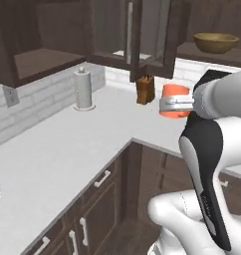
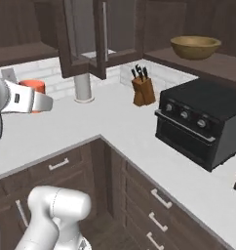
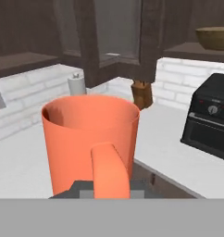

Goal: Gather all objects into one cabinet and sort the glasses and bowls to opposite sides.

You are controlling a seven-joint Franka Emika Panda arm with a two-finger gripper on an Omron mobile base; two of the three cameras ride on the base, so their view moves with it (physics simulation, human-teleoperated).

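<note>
One orange mug (image 3: 88, 139) sits in the gripper (image 1: 175, 103), held in the air above the white surface (image 1: 58, 149) and clear of it. It stands upright, its long axis vertical and its open mouth up. In the hand view its handle (image 3: 109, 169) points straight back at the camera, and the gripper is clamped on the mug at the handle side.

From the left base view the mug (image 1: 172, 99) shows as an orange block past the gripper's grey bar, just right of the knife block (image 1: 145, 89). From the right base view the mug (image 2: 33, 88) is mostly hidden behind the gripper (image 2: 34, 102), with its rim and upper wall showing.

Further out, the paper-towel roll (image 1: 83, 88) stands near the brick wall at the back of the surface. The toaster oven (image 2: 203, 124) appears on the surface in the right base view and the hand view. Above it, the wooden bowl (image 2: 195, 47) rests on the long cabinet shelf (image 2: 207, 66), well apart from the mug.
</note>
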